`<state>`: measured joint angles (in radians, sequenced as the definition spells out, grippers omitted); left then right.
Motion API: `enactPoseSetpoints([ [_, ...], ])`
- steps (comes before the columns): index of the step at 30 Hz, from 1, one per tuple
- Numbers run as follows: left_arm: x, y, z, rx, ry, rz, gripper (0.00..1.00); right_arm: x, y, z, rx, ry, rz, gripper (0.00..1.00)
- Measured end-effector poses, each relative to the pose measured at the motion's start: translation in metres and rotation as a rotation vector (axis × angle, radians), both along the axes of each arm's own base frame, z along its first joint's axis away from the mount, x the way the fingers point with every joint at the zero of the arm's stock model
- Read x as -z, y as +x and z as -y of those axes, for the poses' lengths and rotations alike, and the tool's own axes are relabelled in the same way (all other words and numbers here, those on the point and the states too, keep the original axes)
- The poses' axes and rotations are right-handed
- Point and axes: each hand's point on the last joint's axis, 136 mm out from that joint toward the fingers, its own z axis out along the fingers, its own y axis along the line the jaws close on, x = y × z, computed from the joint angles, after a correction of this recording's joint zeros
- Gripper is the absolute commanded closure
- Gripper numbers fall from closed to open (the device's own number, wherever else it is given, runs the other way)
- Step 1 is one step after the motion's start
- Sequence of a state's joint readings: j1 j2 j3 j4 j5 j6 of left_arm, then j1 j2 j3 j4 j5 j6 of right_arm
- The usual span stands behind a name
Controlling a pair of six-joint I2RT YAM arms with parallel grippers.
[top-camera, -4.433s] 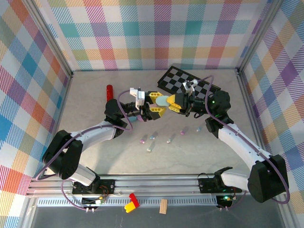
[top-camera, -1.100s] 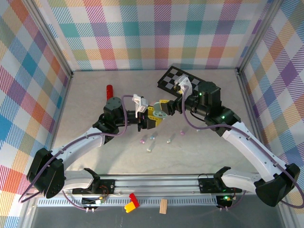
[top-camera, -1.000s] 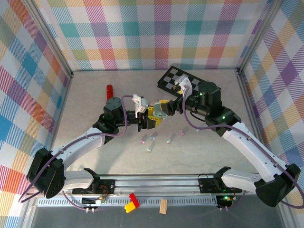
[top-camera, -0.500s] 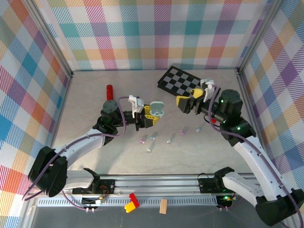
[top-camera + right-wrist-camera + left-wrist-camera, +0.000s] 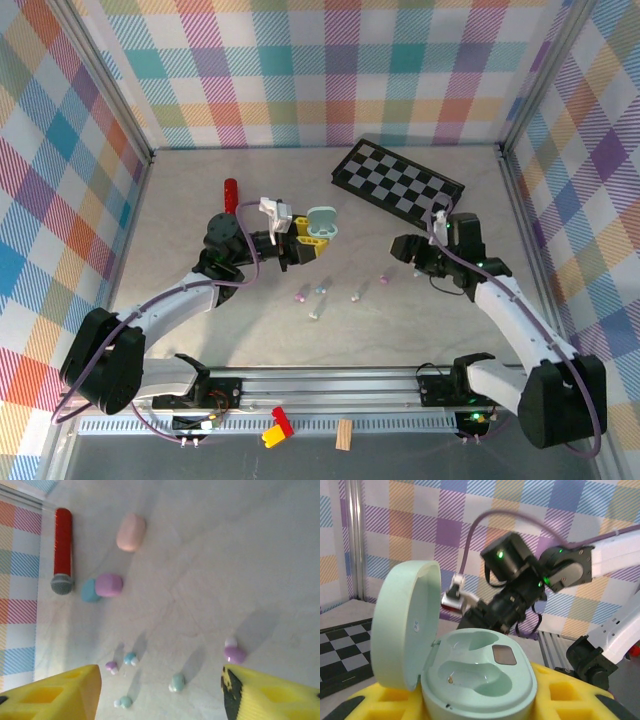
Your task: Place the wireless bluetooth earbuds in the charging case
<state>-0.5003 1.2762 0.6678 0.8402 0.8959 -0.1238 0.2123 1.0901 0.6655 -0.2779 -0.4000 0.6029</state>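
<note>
Here's the mint charging case (image 5: 470,680): smooth plastic with a soft satin sheen, lid and tray alike. The left pincer (image 5: 475,706) gripping it is faced in matt yellow, foam-looking and pitted with square hollows. On the worktop (image 5: 225,555), pale, matt and stone-veined, the earbuds (image 5: 234,654) gleam as tiny glossy plastic. The red tube (image 5: 62,535) looks shiny, its grey cap dull and metal-looking. The checkerboard (image 5: 398,180) reads matt, and the rails (image 5: 330,378) are brushed metal.
</note>
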Motion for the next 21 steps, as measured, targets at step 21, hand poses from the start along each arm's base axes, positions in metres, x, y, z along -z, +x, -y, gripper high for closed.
enactPoseSetpoints([
  [21, -0.001, 0.01, -0.007, -0.02, -0.031, -0.026, 0.64, 0.102, -0.036, -0.087, -0.1, 0.062, -0.353, 0.5],
])
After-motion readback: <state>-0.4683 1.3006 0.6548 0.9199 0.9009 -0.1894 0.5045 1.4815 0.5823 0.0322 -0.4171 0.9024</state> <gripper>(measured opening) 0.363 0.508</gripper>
